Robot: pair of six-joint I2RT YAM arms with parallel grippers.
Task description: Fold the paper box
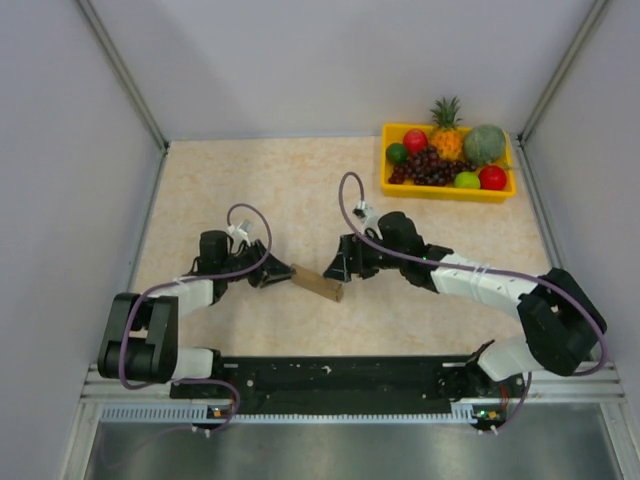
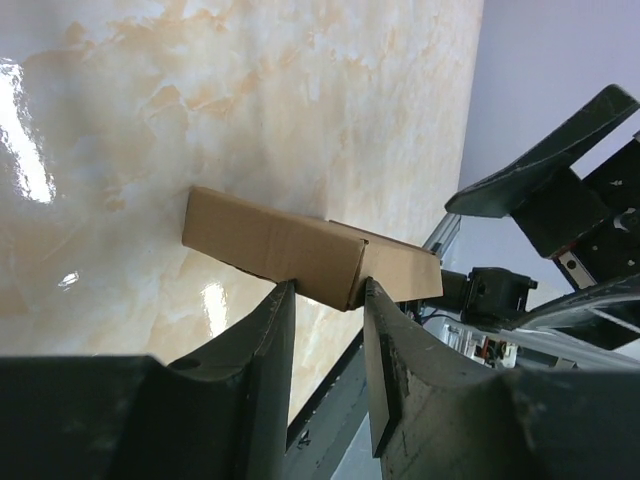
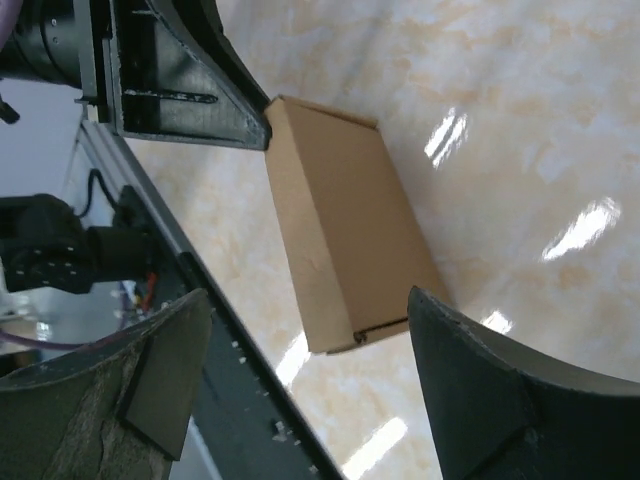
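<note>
Top external view: a small rectangular brown cardboard box [image 1: 318, 283] lies flat on the beige marble-patterned counter [image 1: 240, 180]. It sits a little toward 6 o'clock from the counter's middle, between the two arms. Its long axis runs from about 10 o'clock to 4 o'clock. The left fingers [image 1: 272, 275] meet the box at its 10 o'clock end. The right fingers [image 1: 336, 268] hover at its 4 o'clock end, reaching in from 2 o'clock. At 1 o'clock, in the counter's far corner, sits a yellow plastic tray [image 1: 388, 185] holding fruit, well apart from the box.

Left wrist view: the two dark fingers stand part-way apart. The near end of the box sits right at their tips, with one corner edge in the gap between them. Both tips lie against the outline of the cardboard, but I cannot tell whether they press it or only flank it.

Right wrist view: the right fingers are spread wide, one at 7 o'clock of the frame and the other at 5 o'clock. The near end of the box lies between them. A clear strip of counter shows between the 7 o'clock finger and the cardboard. The tip of the 5 o'clock finger is just beside the box's corner, and nothing is clamped. A thin dark seam runs along this near end of the box. At the far end, toward 11 o'clock, a black finger of the left arm touches the cardboard edge.
</note>
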